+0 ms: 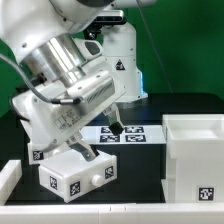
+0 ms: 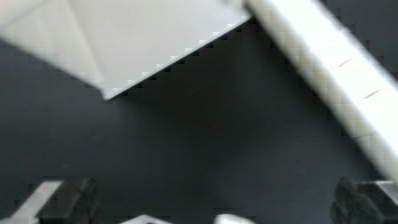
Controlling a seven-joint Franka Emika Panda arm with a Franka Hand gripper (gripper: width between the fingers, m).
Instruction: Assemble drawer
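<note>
Gripper [image 2: 214, 200] spread wide, empty, above dark table [image 2: 196, 130]. Large casing [image 1: 195, 160] at lower right of exterior frame; small tray [image 1: 75, 178] at lower left. Likely light, rigid, smooth plastic with thin walls. Best hold: pinch the tray across two opposite sides.

The arm [image 1: 70, 80] hides part of the marker board [image 1: 130, 137]; the casing [image 1: 195, 160] is cropped.

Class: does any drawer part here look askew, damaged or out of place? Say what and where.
Only the small tray at the exterior view's front left stands out: it sits turned at an angle, not square with the large casing on that view's right. Nothing looks broken or spilled.
</note>
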